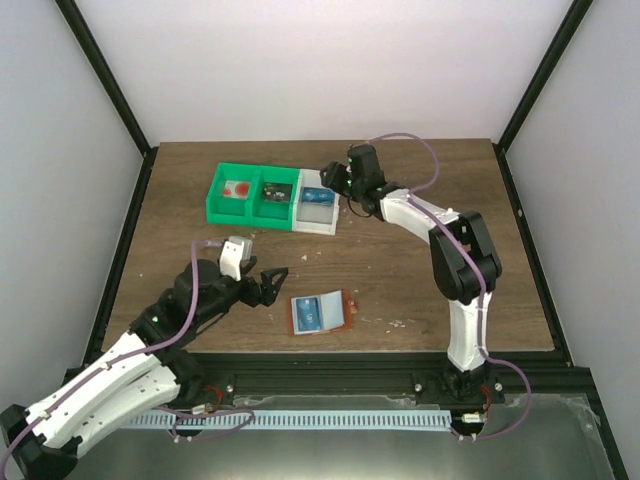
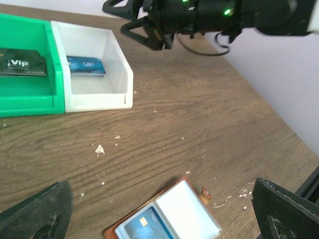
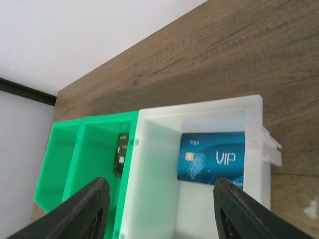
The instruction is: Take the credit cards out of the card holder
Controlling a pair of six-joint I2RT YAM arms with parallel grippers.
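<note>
Over the white bin [image 3: 254, 107] the right gripper [image 3: 162, 209] hangs, arm stretched far forward, fingers spread, pinching nothing. One blue credit card [image 3: 214, 158] lies flat inside, so this looks like the drop-off. Well nearward of that bin the card holder [image 1: 320, 313] lies open, a second card [image 2: 144, 226] pocketed. Next comes a fine edge pinch. Nearward too, the left gripper [image 1: 275, 284] hovers high, jaws wide.

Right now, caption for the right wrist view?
Open right end effector above the white bin, blue VIP card lying inside, green bin alongside.
</note>
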